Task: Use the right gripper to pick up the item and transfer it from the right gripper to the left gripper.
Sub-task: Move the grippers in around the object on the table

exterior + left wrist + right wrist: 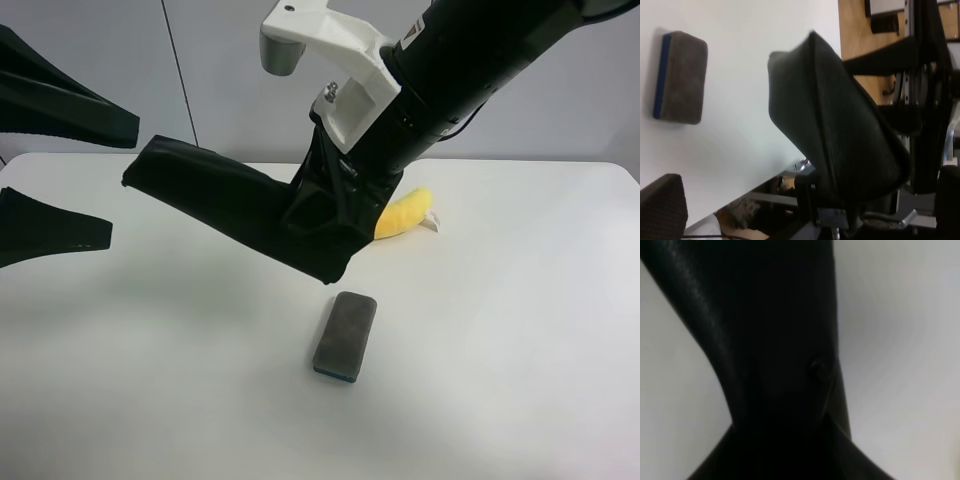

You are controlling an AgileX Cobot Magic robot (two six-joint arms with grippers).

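A black soft pouch hangs in the air over the white table. My right gripper, on the arm at the exterior high view's right, is shut on the pouch's right end; the jaws are mostly hidden by it. The pouch fills the middle of the right wrist view. My left gripper is open at the exterior high view's left, its two black fingers above and below the pouch's free left end, not closed on it. The left wrist view shows the pouch and both fingers.
A grey eraser with a blue base lies on the table below the pouch; it also shows in the left wrist view. A yellow banana-shaped object lies behind the right arm. The table's far edge meets a pale wall.
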